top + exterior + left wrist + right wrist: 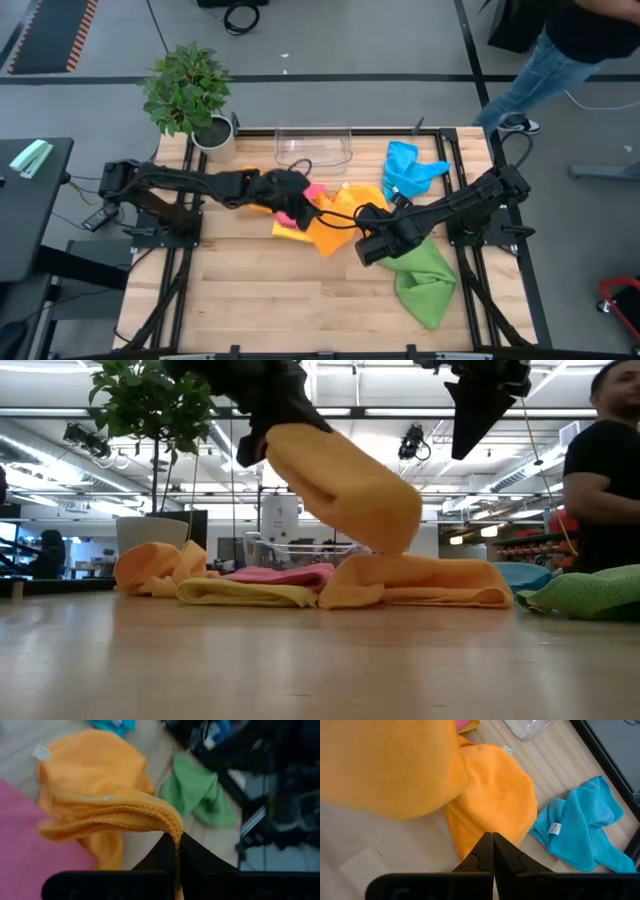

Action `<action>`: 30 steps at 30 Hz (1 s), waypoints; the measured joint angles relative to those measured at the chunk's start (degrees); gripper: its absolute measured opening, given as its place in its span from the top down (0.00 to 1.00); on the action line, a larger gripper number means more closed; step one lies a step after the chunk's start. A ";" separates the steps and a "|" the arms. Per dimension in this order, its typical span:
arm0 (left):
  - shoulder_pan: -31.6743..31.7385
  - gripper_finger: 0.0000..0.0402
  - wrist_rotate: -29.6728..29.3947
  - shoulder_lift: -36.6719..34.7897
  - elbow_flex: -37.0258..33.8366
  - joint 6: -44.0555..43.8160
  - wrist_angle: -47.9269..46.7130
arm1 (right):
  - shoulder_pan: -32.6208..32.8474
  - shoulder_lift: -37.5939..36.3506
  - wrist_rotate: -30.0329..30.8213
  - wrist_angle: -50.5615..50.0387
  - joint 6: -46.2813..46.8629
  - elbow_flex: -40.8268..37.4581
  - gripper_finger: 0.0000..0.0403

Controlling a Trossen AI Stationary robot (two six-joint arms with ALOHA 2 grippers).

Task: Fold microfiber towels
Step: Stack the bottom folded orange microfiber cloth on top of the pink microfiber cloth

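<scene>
1. The orange towel [335,222] hangs over the middle of the table [260,300], lifted clear of the wood. In the low view it hangs as a thick band from the left gripper above the heap on the boards, so its long axis slants up toward the left arm's side.

2. The left gripper [292,192] is clamped on that raised hem: in its wrist view the stitched edge of the towel [115,810] drapes over and runs down between the closed fingers [192,857].

3. The right gripper [372,243] hangs just beside the towel's lower end, toward the right arm's side. Its fingers [482,852] are pressed together with no cloth between them, and in its wrist view another orange cloth [490,790] lies directly ahead of the tips.

4. Judgement: the free end hangs toward the right gripper, so taking a second corner there would fall to that arm, which must part its fingers first.

5. Around it: a pink towel [293,212] and a yellow towel [245,592] lie against the orange one on the table on the left arm's side, and a third orange cloth [150,568] is bunched beyond them.

6. The blue towel [410,168] lies toward the far right corner, near the clear plastic bin [313,145]; the green towel [425,280] lies crumpled near the right arm.
</scene>
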 joint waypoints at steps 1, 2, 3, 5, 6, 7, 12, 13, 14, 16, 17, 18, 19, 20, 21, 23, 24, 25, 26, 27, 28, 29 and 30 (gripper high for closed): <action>0.69 0.97 -0.01 -0.75 0.00 -0.30 0.84 | -0.27 0.00 0.02 -0.04 -0.13 0.00 0.99; 1.40 0.97 -0.05 -1.56 0.02 -0.67 1.07 | -0.49 0.00 0.02 -0.04 -0.23 0.00 0.99; 2.15 0.97 -0.35 -2.46 0.02 -1.18 0.99 | -0.69 0.00 0.02 -0.02 -0.68 0.00 0.99; 3.59 0.96 -0.54 -3.63 0.02 -1.66 0.91 | -1.15 0.00 0.00 -0.01 -1.15 0.00 0.99; 4.37 0.95 -0.69 -4.22 0.02 -1.73 0.79 | -1.43 0.00 0.01 0.02 -1.42 0.00 0.99; 5.01 0.95 -0.94 -4.88 0.02 -1.76 0.66 | -1.72 0.00 0.00 0.00 -1.73 0.00 0.99; 6.75 0.97 -4.67 -7.51 0.06 -0.14 -0.81 | -3.43 0.00 0.02 0.02 -3.95 0.00 0.99; 6.87 0.97 -5.50 -7.77 0.07 -0.15 -1.49 | -3.77 0.00 0.03 0.06 -4.19 0.00 0.99; 6.85 0.97 -6.42 -8.03 0.04 -0.62 -2.91 | -4.09 0.00 0.02 0.08 -4.42 0.00 0.99; 6.22 0.97 -7.95 -8.01 -0.16 -2.62 -5.28 | -4.72 0.00 0.01 0.22 -4.82 0.00 0.99; 5.60 0.97 -9.40 -7.80 -1.23 -4.04 -6.61 | -4.93 0.00 -0.11 0.35 -5.21 0.00 0.99; 4.93 0.97 -11.27 -7.69 -3.09 -5.68 -8.00 | -5.21 0.00 -0.21 0.47 -5.41 0.00 0.99; 4.34 0.96 -12.68 -7.54 -5.76 -7.86 -8.97 | -5.47 0.00 -0.20 0.47 -5.50 0.00 0.99; 3.86 0.96 -13.02 -7.42 -9.12 -10.84 -8.34 | -5.57 0.00 -0.28 0.51 -5.50 0.00 0.99; 3.59 0.96 -12.74 -7.38 -12.93 -14.08 -5.79 | -5.58 0.00 -0.28 0.57 -5.36 0.00 0.99; 3.09 0.97 -11.55 -7.41 -20.23 -20.51 2.64 | -5.47 0.00 -0.44 0.72 -5.26 0.00 0.99; 2.81 0.97 -10.81 -7.47 -23.63 -23.88 7.28 | -5.47 0.00 -0.52 0.94 -5.33 0.00 0.99; 2.48 0.97 -10.45 -7.47 -26.59 -27.08 11.45 | -5.47 0.00 -0.52 1.13 -5.38 0.00 0.99; 2.09 0.97 -10.23 -7.47 -29.08 -29.77 15.45 | -5.47 0.00 -0.50 1.12 -5.50 0.00 0.99; 1.77 0.97 -10.11 -7.47 -30.97 -32.48 18.85 | -5.47 0.00 -0.52 1.13 -5.56 0.00 0.99; 1.60 0.97 -10.14 -7.49 -32.35 -34.87 21.50 | -5.50 0.00 -0.51 1.23 -5.69 0.00 0.99; 1.60 0.96 -10.31 -7.54 -33.49 -36.62 23.33 | -5.71 0.00 -0.46 1.36 -5.74 0.00 0.99; 1.76 0.95 -10.76 -7.54 -34.24 -37.68 24.81 | -5.89 0.00 -0.47 1.58 -5.89 0.00 0.99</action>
